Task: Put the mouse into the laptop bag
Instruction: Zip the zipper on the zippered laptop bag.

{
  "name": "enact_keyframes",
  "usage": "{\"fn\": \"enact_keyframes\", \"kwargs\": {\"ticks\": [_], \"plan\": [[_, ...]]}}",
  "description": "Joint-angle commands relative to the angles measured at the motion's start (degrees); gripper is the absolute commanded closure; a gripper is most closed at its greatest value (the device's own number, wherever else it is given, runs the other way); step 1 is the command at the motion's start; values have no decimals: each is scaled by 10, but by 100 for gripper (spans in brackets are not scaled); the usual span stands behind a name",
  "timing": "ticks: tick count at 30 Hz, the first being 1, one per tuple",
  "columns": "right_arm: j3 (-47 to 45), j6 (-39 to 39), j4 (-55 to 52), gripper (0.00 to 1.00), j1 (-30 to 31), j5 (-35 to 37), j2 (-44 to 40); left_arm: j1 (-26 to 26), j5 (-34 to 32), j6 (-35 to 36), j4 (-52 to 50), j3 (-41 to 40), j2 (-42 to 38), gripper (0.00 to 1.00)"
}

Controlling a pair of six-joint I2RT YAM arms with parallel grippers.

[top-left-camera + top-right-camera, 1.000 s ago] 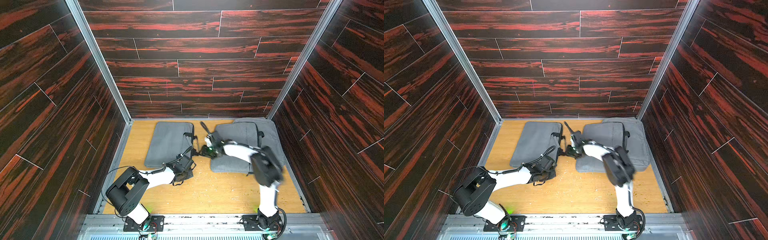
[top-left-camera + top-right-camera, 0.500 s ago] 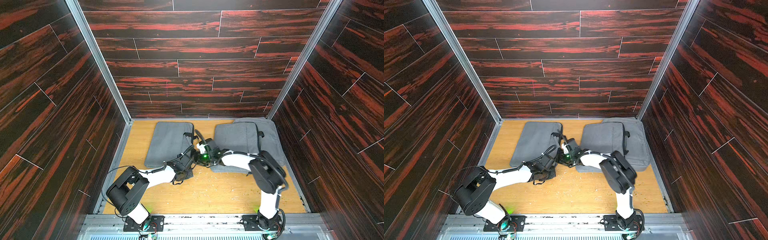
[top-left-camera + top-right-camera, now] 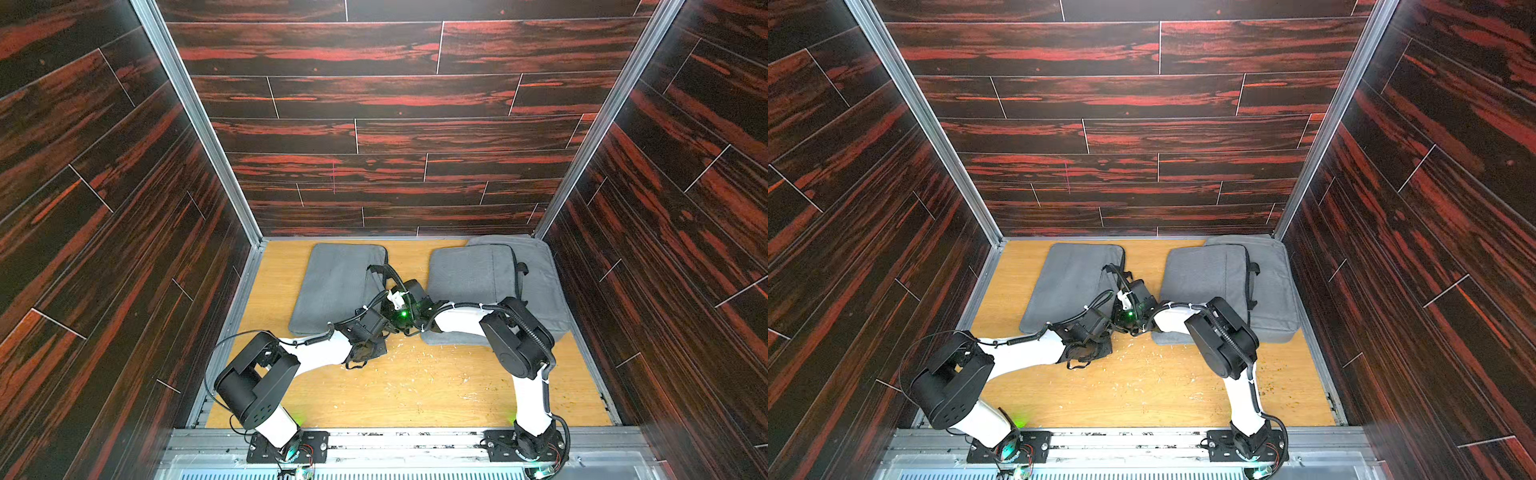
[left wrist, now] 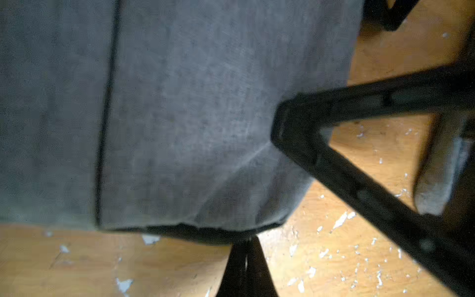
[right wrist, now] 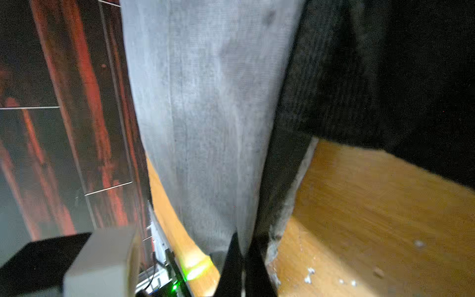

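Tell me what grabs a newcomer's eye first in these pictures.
The dark, red-streaked plank walls that box in the whole cell strike first. Next come the left arm and right arm, white and black, meeting mid-table with a green light glowing between them. On the pale wood table behind them lie a single grey laptop bag on the left and two overlapping grey bags on the right.
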Motion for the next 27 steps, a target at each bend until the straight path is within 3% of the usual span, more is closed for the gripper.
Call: {"fn": "enact_keyframes", "kwargs": {"ticks": [1,8,17,22,24,27], "plan": [[-25,-7,-14,100,-39,-6,-12,13,-15,-5,1,-33,5,100],[12,-85,-122,100,-92,-2,-24,102,-13,0,6,-94,-27,100],[12,-106,-147,100,-128,-1,-31,194,-55,15,-57,-123,-90,100],[17,-111,-155,100,-135,-3,-33,218,-52,14,-84,-144,-131,100],[22,-110,-159,95,-134,-8,-32,218,-52,10,-101,-142,-156,87],[15,-102,-154,70,-133,-6,-40,218,-58,5,-137,-125,-214,66]]}}
